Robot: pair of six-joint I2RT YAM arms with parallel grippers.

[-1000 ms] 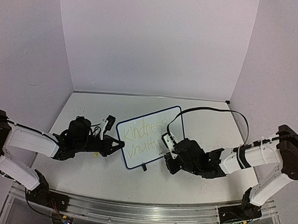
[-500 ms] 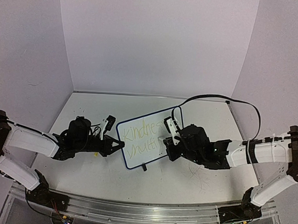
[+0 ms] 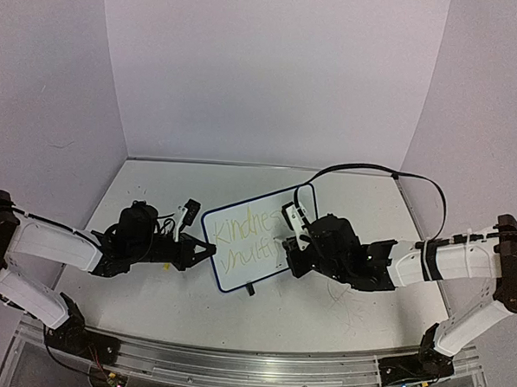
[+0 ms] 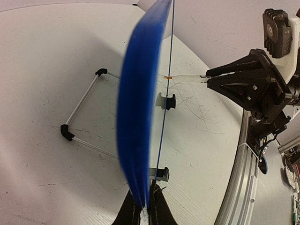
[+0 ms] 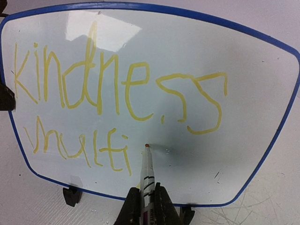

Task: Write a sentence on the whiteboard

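On whiteboard's (image 3: pixel 250 275) edge, left end effector (image 4: pixel 146 206) clamped, right end effector (image 5: pixel 145 199) gripping marker (image 5: pixel 147 173) (blank board past tip).

**A:** How are the two arms posed?

**B:** The left arm (image 3: pixel 56 245) reaches in low from the left side, its forearm almost level, and its black wrist points toward the centre. The right arm (image 3: pixel 450 260) mirrors it from the right side, stretched low and inward.

**A:** And the grippers?

**B:** The left gripper (image 3: pixel 209 250) is closed, with its jaws pinching the left edge of the whiteboard (image 3: pixel 247 278). The right gripper (image 3: pixel 294 250) faces it from the opposite side. Its jaws are clamped on a marker (image 5: pixel 147 174) that sticks straight out between them, tip against the board.
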